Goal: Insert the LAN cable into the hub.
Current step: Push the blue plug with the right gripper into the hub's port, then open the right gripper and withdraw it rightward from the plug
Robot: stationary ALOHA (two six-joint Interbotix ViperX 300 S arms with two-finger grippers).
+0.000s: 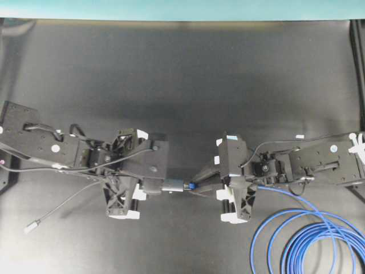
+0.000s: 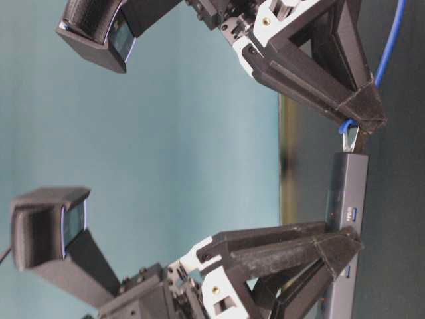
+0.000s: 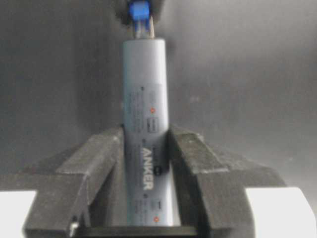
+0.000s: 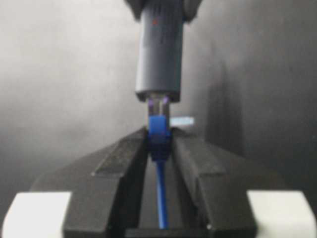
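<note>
Nearest the overhead camera: the two black arms, meeting mid-table over the dark table (image 1: 182,74). Left gripper (image 1: 149,187) is clamped on the hub (image 1: 171,185), fingers (image 3: 99,163) pressing both long sides of the bar; in the left wrist view about half of it sticks out past the fingertips. Right gripper (image 1: 204,181) is clamped on the blue boot of the LAN cable (image 1: 296,240), fingers (image 4: 124,158) pinching it just behind the clear plug (image 4: 158,105).

Hub: slim grey metal bar, printed brand name and small marks on its face, two small blue ports on the side in the table-level view. It is held level, off the table, between the two grippers. Its end port takes the plug: the clear tip sits in the opening, with part of the plug and the blue boot outside. Cannot tell if it is fully seated.

Cable: bright blue, runs back from the plug between the right fingers, past the right wrist, then piles in several loose loops at the near right corner of the table, running off the edge of the view.

Thin grey cord (image 1: 68,202) trails from the left arm's side to a small silver plug (image 1: 31,226) lying near left on the table, well apart from the grippers.

Teal wall (image 1: 182,8) along the far edge.
</note>
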